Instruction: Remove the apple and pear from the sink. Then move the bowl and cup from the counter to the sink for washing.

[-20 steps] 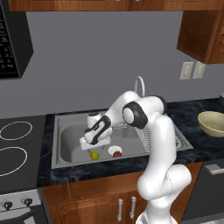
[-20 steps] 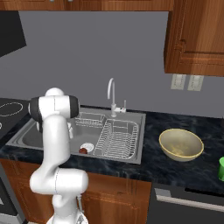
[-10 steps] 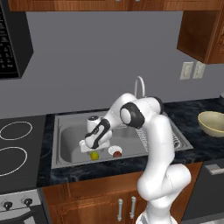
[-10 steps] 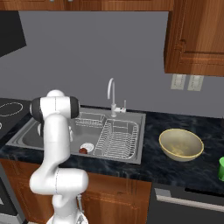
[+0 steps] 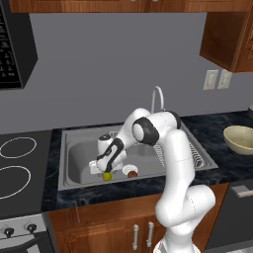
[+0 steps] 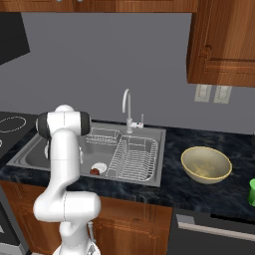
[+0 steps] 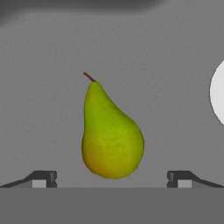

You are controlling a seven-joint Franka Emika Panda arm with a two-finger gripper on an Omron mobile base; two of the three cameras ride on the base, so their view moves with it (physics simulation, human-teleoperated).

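Grey metal marked the sink [image 5: 79,163], the landmark for everything else, and in the left base view the white arm reached down into its basin with the gripper [image 5: 101,170] poised directly over the pear [image 5: 106,176], which lay on the basin floor toward the front wall. The apple [image 5: 132,173] sat on the same floor just to the right of the pear, beside the round white drain [image 5: 127,168], and the bowl [image 5: 240,139] stood on the counter [image 5: 217,128] well to the right of the sink. From the right base view the arm's upright link hid the near part of the basin; the apple [image 6: 94,171] showed at the front of the sink next to the drain [image 6: 99,167], the wire rack [image 6: 134,157] filled the sink's right half, the bowl [image 6: 205,165] rested on the counter to the right of the sink, and the green cup [image 6: 252,191] stood farther right again at the frame edge. Seen from the hand view, the pear [image 7: 111,131] lay on the grey sink floor centred between the two finger tips [image 7: 41,179], which stood spread wide on either side and gripped nothing, with the pale drain [image 7: 217,92] at the right edge. The step in hand looked to be the first one, picking the pear out of the sink; the next move would probably call for a short further descent until the fingers flank the fruit's belly, then closing on it before lifting it clear to the counter.
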